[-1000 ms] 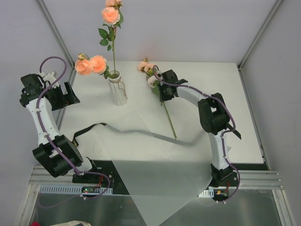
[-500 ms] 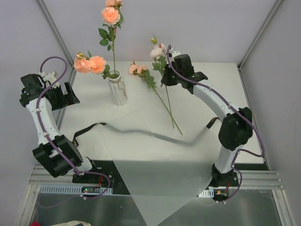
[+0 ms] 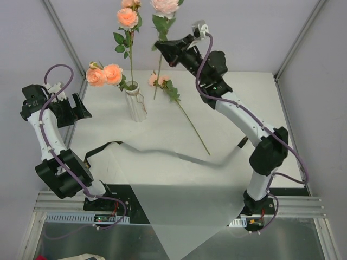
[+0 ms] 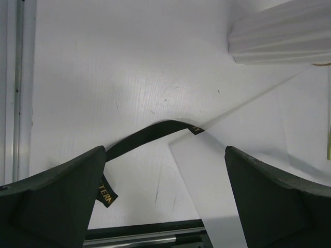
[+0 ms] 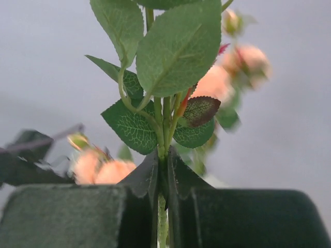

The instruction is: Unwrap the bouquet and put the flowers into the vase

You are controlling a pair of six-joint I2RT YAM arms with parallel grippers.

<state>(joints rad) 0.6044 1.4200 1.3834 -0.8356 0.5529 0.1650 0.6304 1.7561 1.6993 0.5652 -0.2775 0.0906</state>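
My right pincer is clamped shut on one held stem, raised high over the far edge of the table. The stem is pinched between both fingers just under a cluster of toothed green leaves. It hangs nearly upright, with a pale pink bloom at 12 o'clock above my grip and a thin bare end at 6 o'clock below it. I count four stems in all: this one, two in the vase and one on the table. The vase, a single small ribbed whitish bottle, stands at 7 o'clock from my right pincer. It holds a tall stem with peach blooms at the top and a short stem leaning toward 10 o'clock with two peach blooms. The lying stem rests flat at 3 o'clock from the vase, blooms far, bare end near. My left pincer stands wide open and empty at 9 o'clock from the vase. One black ribbon with gold letters curls at 6 o'clock, touching one flat sheet of white paper.
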